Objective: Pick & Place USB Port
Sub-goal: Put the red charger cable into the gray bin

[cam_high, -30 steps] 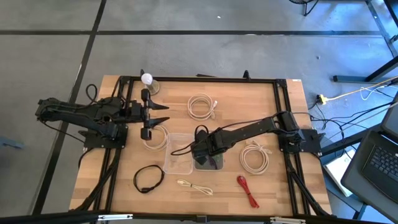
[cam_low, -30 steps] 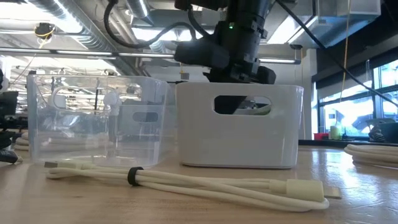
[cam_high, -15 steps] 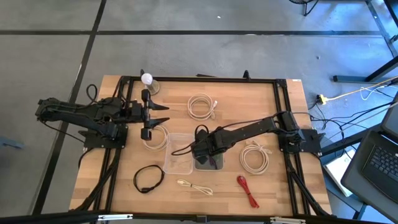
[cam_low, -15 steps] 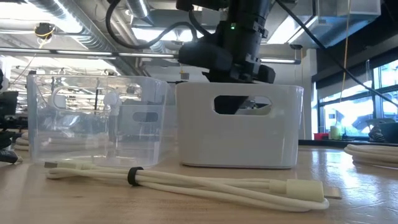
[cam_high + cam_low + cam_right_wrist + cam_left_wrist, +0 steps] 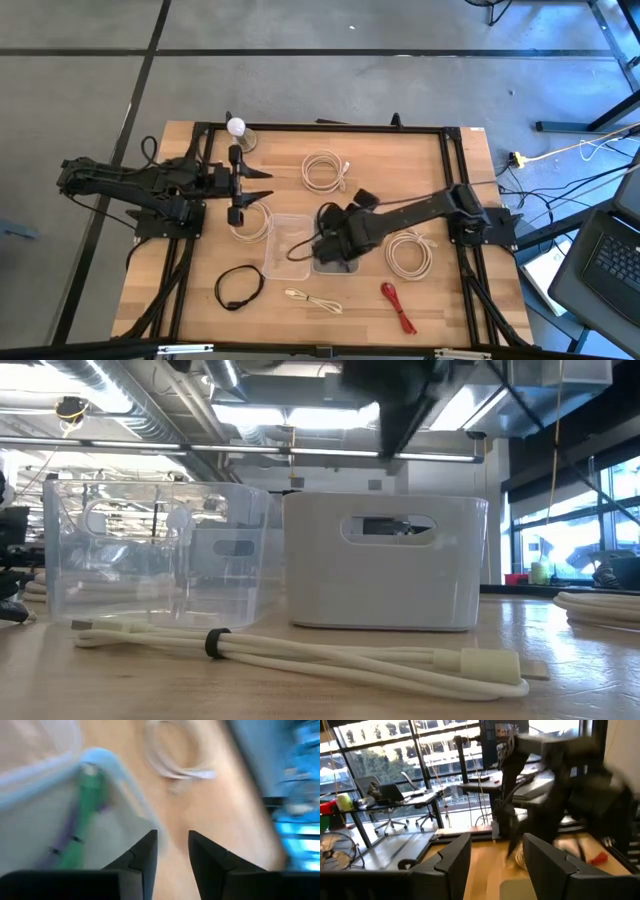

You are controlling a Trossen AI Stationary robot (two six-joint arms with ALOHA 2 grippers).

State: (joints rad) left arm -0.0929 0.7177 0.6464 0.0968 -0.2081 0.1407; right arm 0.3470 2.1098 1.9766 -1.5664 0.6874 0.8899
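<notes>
White bin (image 5: 338,262) near the table's middle holds a green cable (image 5: 80,825); above it, the right gripper (image 5: 171,851) hangs empty, fingers parted.

left claw (image 5: 492,857): fingers parted, empty; beyond: right arm (image 5: 555,775) blurred over wooden table (image 5: 490,865); red cable (image 5: 596,858)

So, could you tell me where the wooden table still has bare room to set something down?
Bare wood lies beyond the coiled white cable, toward the table's right far corner, and in the near right corner beside the red cable. The middle is crowded: clear plastic bin, white bin, right gripper.
</notes>
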